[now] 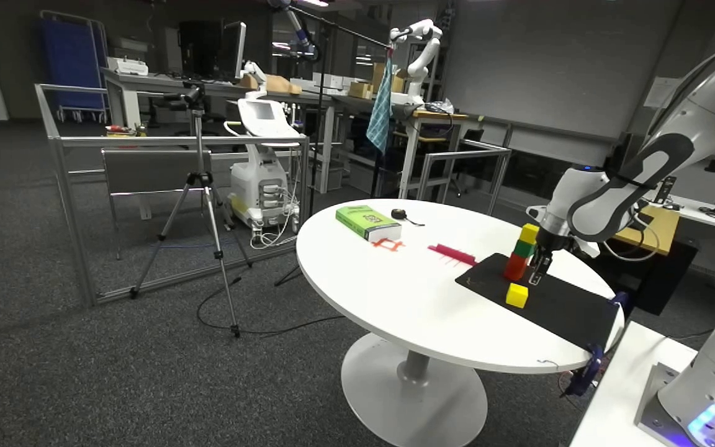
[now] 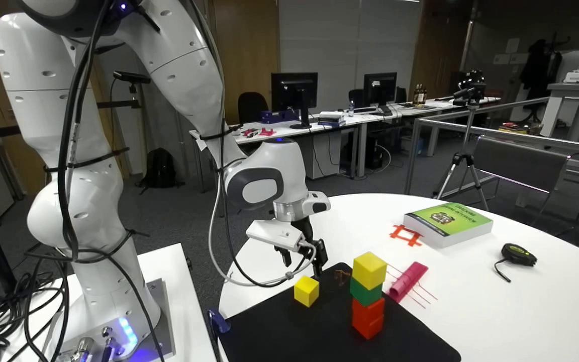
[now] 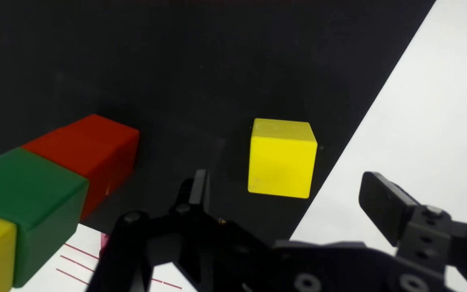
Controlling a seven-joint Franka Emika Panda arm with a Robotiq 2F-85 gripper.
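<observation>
My gripper (image 3: 285,187) stands open above the black mat, its fingers (image 3: 383,207) wide apart with nothing held between them. A loose yellow cube (image 3: 282,166) lies on the mat beyond the fingertips in the wrist view; it appears in both exterior views, as the single yellow cube (image 2: 306,291) near the mat's edge. Beside it rises an upright stack: a yellow cube (image 2: 369,270) on top, a green cube (image 2: 366,292) below, and a red section (image 2: 368,317) with a seam at the bottom. The stack's red part (image 3: 91,146) is left of the gripper in the wrist view.
The black mat (image 1: 568,310) covers part of the round white table (image 1: 382,292). On the table are a thick green book (image 2: 448,223), a tape measure (image 2: 518,255), a pink-red piece (image 2: 409,280) and an orange-red frame shape (image 2: 405,235). A blue clamp (image 1: 587,371) grips the table edge.
</observation>
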